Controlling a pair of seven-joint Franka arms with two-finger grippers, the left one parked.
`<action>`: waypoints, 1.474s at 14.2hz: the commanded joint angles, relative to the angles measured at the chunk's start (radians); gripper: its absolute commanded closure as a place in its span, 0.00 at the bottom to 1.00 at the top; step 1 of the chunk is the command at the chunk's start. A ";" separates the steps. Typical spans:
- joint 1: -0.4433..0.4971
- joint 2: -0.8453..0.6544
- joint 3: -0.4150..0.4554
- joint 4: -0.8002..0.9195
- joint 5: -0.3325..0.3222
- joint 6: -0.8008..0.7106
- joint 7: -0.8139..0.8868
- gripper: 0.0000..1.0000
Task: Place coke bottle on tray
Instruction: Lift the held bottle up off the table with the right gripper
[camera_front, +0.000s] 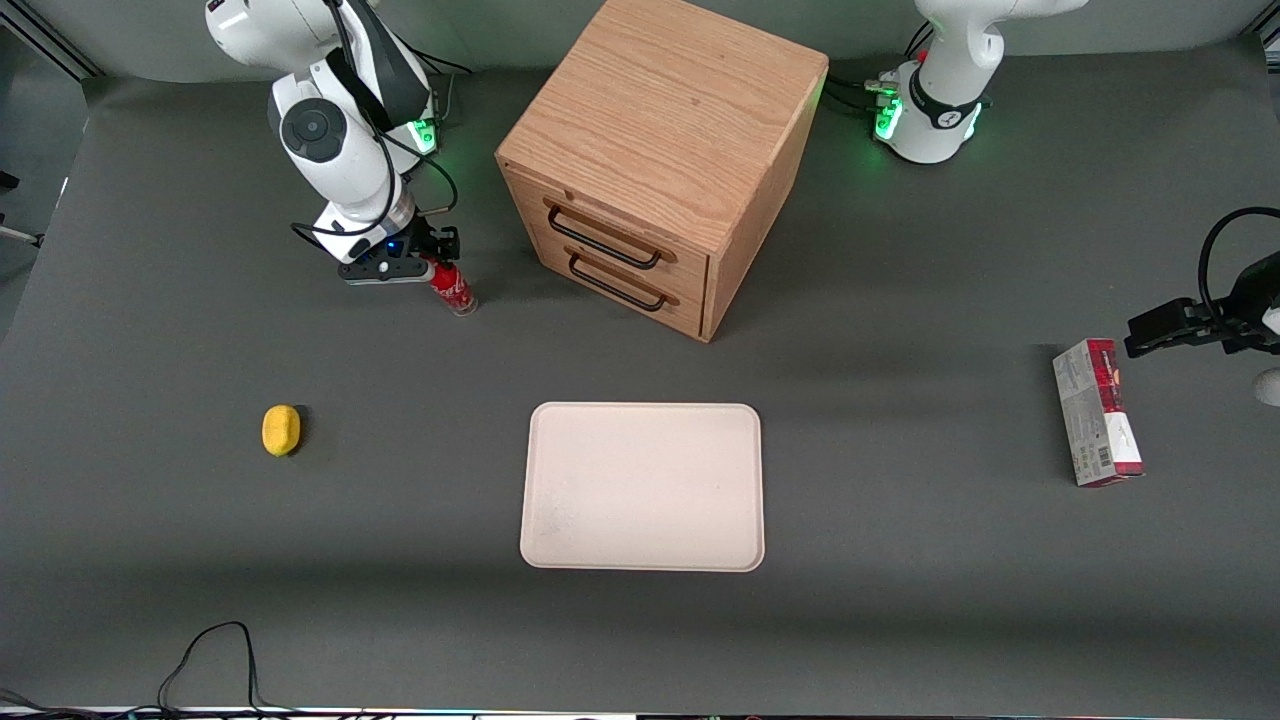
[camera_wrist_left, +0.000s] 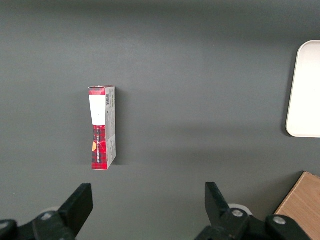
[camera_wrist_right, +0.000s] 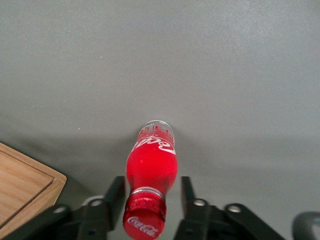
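Note:
The coke bottle (camera_front: 452, 285) stands upright on the dark table, with its red cap, red label and clear base. It is beside the wooden cabinet, toward the working arm's end, and farther from the front camera than the tray. My right gripper (camera_front: 432, 262) is lowered over its top. In the right wrist view the gripper (camera_wrist_right: 151, 182) is open, and its fingers (camera_wrist_right: 116, 192) straddle the bottle (camera_wrist_right: 151, 162) at the neck, with a small gap on each side. The cream-white tray (camera_front: 640, 487) lies flat and bare, nearer the front camera than the cabinet; its edge shows in the left wrist view (camera_wrist_left: 305, 90).
A wooden two-drawer cabinet (camera_front: 660, 150) stands beside the bottle; its corner shows in the right wrist view (camera_wrist_right: 25, 185). A yellow object (camera_front: 281, 430) lies nearer the front camera than the bottle. A red-and-grey carton (camera_front: 1097, 412) lies toward the parked arm's end.

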 joint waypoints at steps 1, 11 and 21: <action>0.009 -0.001 0.000 0.002 0.002 -0.009 0.021 0.82; 0.004 -0.060 -0.011 0.388 0.004 -0.465 0.011 0.82; 0.004 0.078 -0.004 1.004 0.022 -0.868 0.009 0.82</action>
